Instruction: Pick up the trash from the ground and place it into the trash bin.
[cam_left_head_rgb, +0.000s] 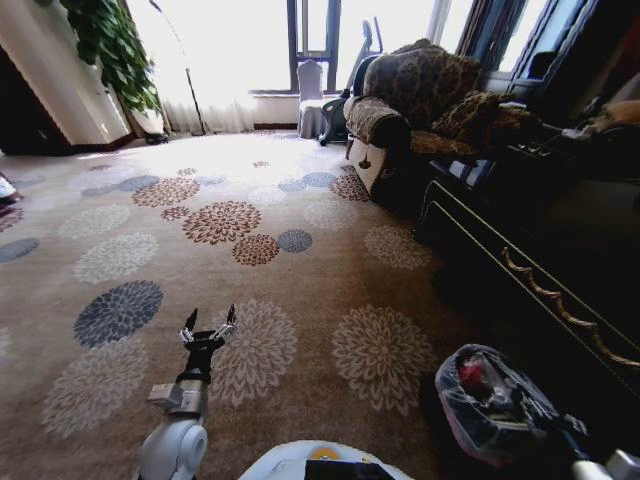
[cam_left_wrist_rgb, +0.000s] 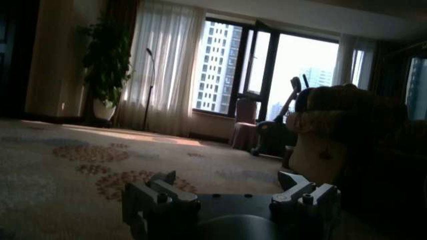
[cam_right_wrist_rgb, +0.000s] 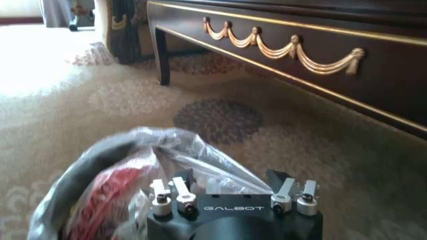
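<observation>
a small round black trash bin (cam_left_head_rgb: 497, 405) with a pale grey plastic liner holds red-labelled litter (cam_right_wrist_rgb: 110, 192), right gripper (cam_right_wrist_rgb: 232, 192) fingers spread above it, left gripper (cam_left_head_rgb: 208, 328) fingers spread over the floral carpet (cam_left_head_rgb: 300, 300).

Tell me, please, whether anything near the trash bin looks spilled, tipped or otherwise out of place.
Nothing stands out. The trash bin stands on the carpet beside the dark cabinet, its liner holding something red, and no litter lies on the floor around it. The left pincer hovers open over bare carpet.
</observation>
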